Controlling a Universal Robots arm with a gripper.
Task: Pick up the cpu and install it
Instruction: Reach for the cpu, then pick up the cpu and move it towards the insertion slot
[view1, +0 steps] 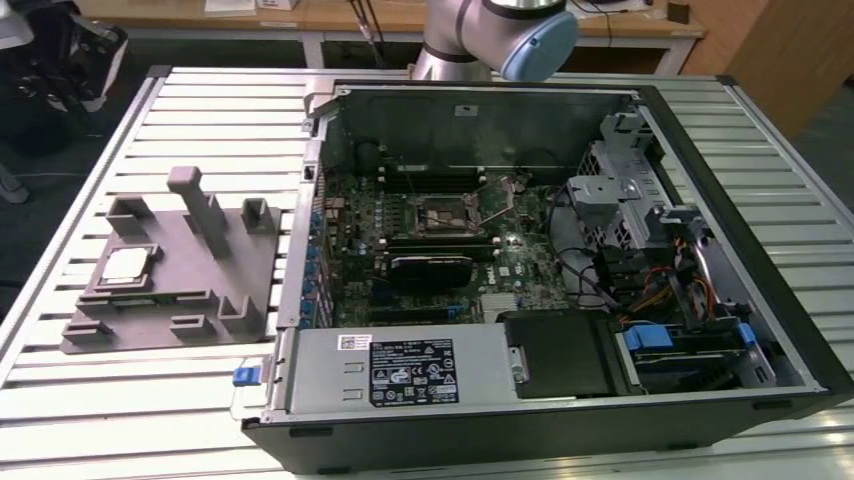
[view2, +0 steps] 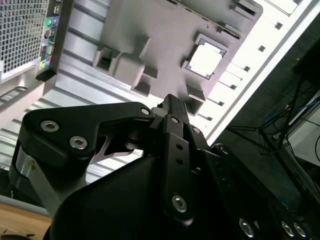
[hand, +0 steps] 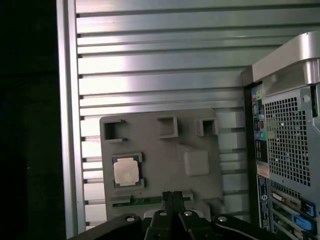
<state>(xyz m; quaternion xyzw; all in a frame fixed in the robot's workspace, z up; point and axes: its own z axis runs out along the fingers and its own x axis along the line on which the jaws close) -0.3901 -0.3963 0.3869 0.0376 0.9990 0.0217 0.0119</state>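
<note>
The cpu (view1: 127, 263) is a small silver square lying flat in a recess of the grey tray (view1: 200, 290), on the exterior view's left. Both wrist views look down on the cpu (hand: 125, 171) (view2: 205, 60) from well above. My gripper (hand: 172, 196) (view2: 171, 102) hangs high over the tray's edge, apart from the chip, with its black fingers pressed together and nothing between them. The dark square socket (view1: 447, 212) sits on the motherboard inside the open computer case (view1: 747, 330).
The tray's upright posts (view1: 194, 200) stand beside the cpu. The case's rear panel (hand: 285, 150) stands close to the tray. A labelled power supply (view1: 400, 370) fills the case's front. All rests on a slatted metal table (view1: 147, 420); my arm (view1: 494, 30) rises behind the case.
</note>
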